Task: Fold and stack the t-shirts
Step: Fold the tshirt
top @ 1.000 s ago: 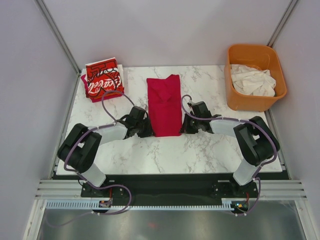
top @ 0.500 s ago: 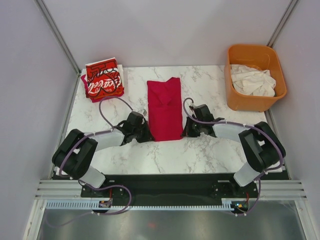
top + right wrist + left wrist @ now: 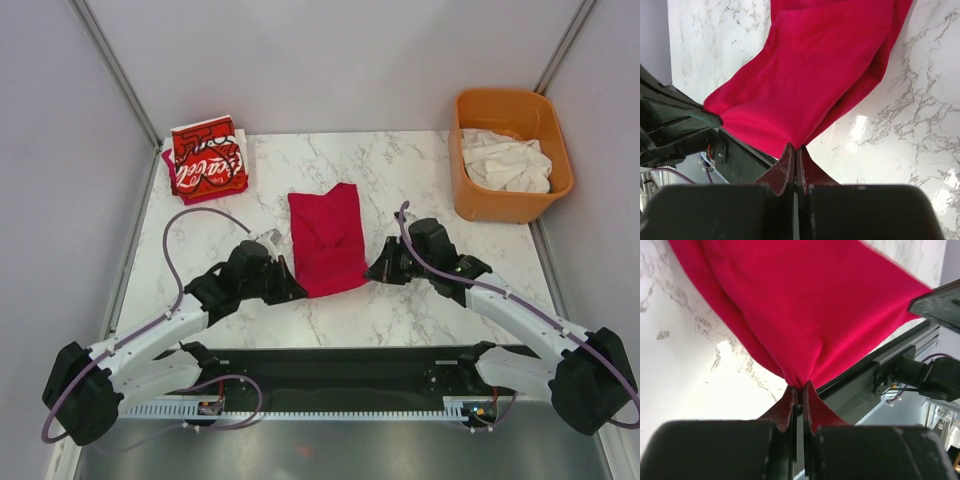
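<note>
The plain crimson t-shirt [image 3: 326, 240], folded to a narrow strip, lies mid-table with its near end lifted. My left gripper [image 3: 290, 288] is shut on the near-left corner of that shirt [image 3: 810, 310]; in the left wrist view its tips [image 3: 799, 387] pinch the cloth to a point. My right gripper [image 3: 372, 272] is shut on the near-right corner, and the right wrist view shows the red cloth [image 3: 825, 65] fanning out from the tips [image 3: 795, 148]. A folded red Coca-Cola t-shirt [image 3: 208, 158] rests at the far left corner. Off-white shirts [image 3: 505, 160] lie crumpled in the tub.
An orange plastic tub [image 3: 480, 205] stands on the table's far right corner. The marble tabletop [image 3: 420, 310] ends at a black base rail [image 3: 340, 365] near the arm bases. Grey walls close in both sides.
Both grippers have shut on the crimson shirt's near corners and pulled back toward the near edge. The shirt's near end has risen, and both arms have lifted and drawn back.
</note>
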Action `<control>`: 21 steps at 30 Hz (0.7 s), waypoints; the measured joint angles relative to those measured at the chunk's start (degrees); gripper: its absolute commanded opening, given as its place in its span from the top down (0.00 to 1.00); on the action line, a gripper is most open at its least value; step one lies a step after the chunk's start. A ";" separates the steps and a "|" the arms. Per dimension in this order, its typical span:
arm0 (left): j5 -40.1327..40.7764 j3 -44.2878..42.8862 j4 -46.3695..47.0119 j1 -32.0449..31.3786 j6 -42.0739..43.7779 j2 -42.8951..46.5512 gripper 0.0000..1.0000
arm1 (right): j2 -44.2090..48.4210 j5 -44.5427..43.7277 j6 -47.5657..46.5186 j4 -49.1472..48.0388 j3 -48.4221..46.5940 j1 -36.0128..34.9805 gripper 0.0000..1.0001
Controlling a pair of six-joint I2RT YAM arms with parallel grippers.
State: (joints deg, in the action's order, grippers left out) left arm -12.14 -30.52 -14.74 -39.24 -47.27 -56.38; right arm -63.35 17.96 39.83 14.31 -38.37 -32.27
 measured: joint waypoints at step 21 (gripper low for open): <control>3.98 -40.52 -16.65 11.34 11.87 -26.40 0.98 | -24.44 -10.75 -7.15 7.58 -32.96 3.58 1.00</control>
State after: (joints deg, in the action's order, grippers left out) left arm -8.16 -71.05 -31.40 -27.90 -35.40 -82.78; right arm -87.79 7.20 32.69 21.89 -71.33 -28.69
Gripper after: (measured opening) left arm 0.045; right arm 0.021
